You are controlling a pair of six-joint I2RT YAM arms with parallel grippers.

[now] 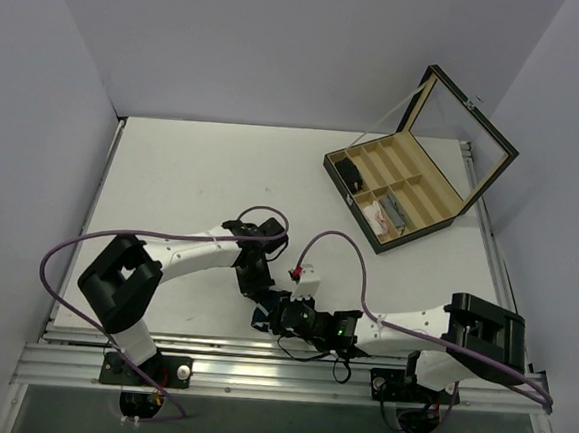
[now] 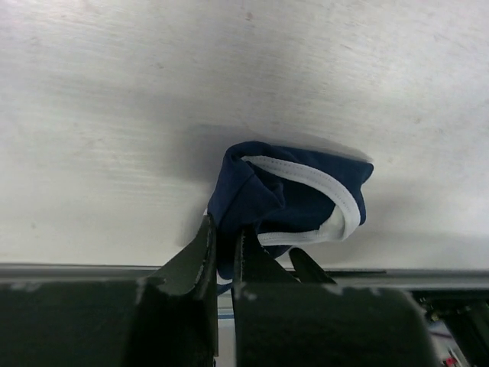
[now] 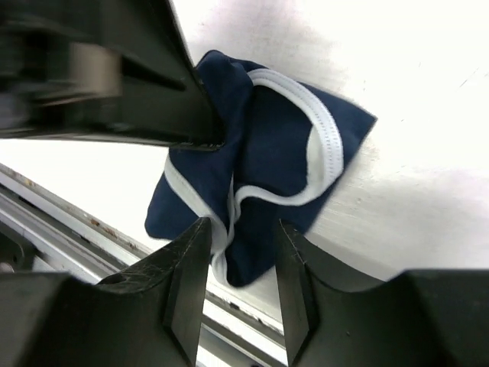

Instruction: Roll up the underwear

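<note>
The underwear (image 2: 298, 202) is a small navy-blue bundle with white trim, lying crumpled on the white table by its near edge. It shows only as a blue speck in the top view (image 1: 260, 322). My left gripper (image 2: 225, 229) is shut on a fold at the bundle's left side; in the top view it (image 1: 258, 294) sits just above the bundle. My right gripper (image 3: 241, 229) is open, its two fingers straddling the lower corner of the underwear (image 3: 267, 153) without pinching it. Both grippers meet at the same spot, the right gripper (image 1: 273, 321) just beside the left.
A wooden divided box (image 1: 426, 202) with its lid raised stands at the back right; it holds a white-and-pink cloth bundle (image 1: 380, 216) and a small black item (image 1: 350, 171). The metal rail (image 1: 259, 353) of the table's near edge runs right beside the underwear. Purple cables (image 1: 343, 243) loop above the arms.
</note>
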